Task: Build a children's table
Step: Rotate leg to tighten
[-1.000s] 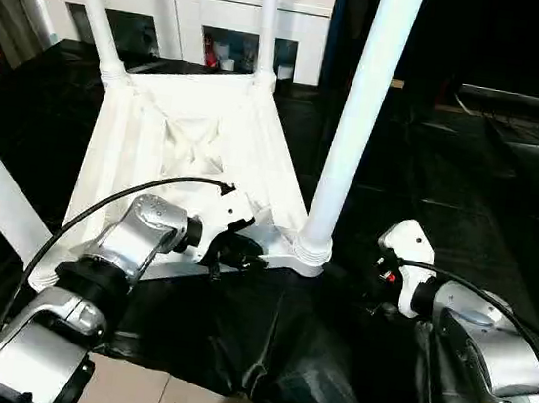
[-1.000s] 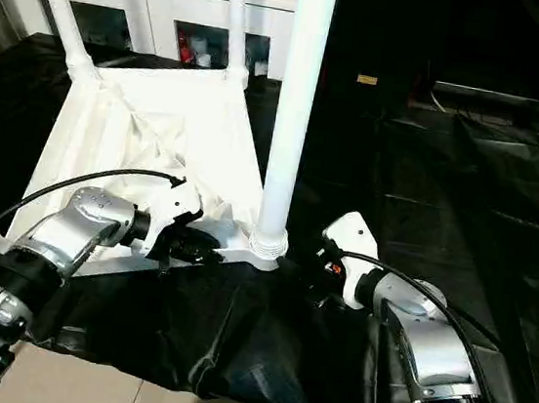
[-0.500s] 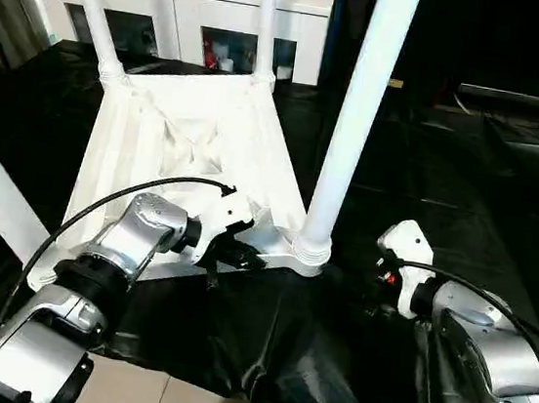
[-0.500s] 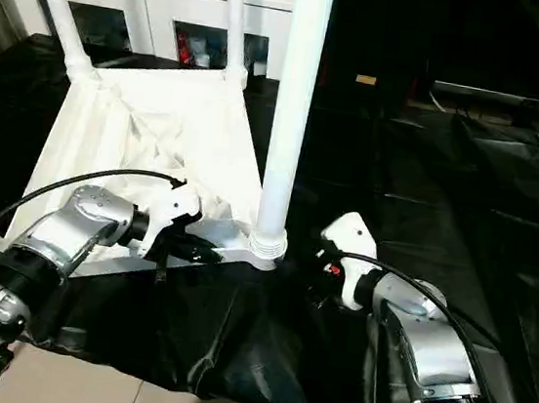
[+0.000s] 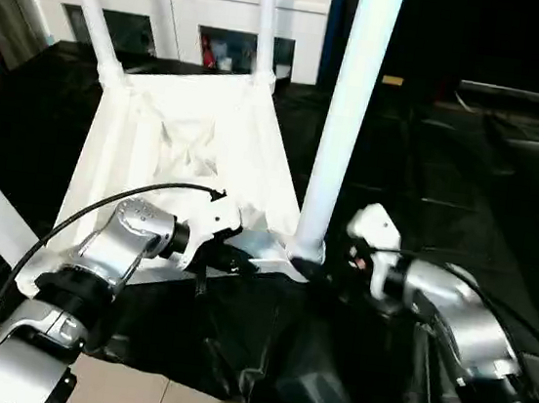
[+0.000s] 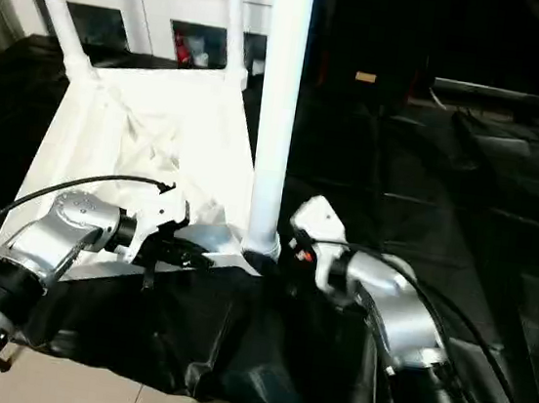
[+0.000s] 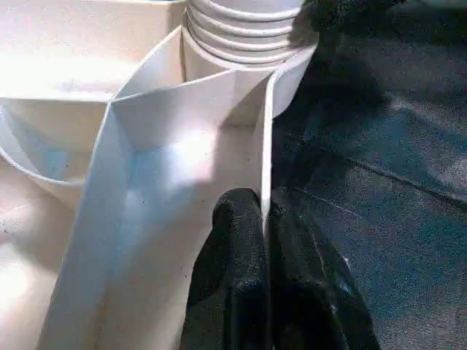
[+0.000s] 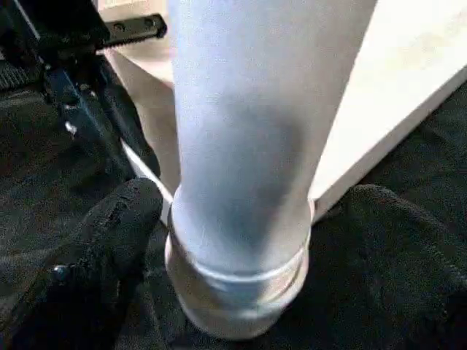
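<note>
Here I had the left gripper (image 7: 266,240) pinched shut on the near rim of the upturned table top (image 5: 188,142) | right gripper (image 8: 233,240) spread wide, fingers (image 8: 109,226) flanking the near-right leg (image 5: 344,112) at its corner socket | leg's long axis stood upright, pointing up | two far legs upright in far corners.

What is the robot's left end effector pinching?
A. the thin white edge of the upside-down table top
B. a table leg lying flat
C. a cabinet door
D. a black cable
A. In the left wrist view the left end effector has its two black fingers closed on the thin white wall of the table top, beside the corner socket where a leg stands upright.
</note>
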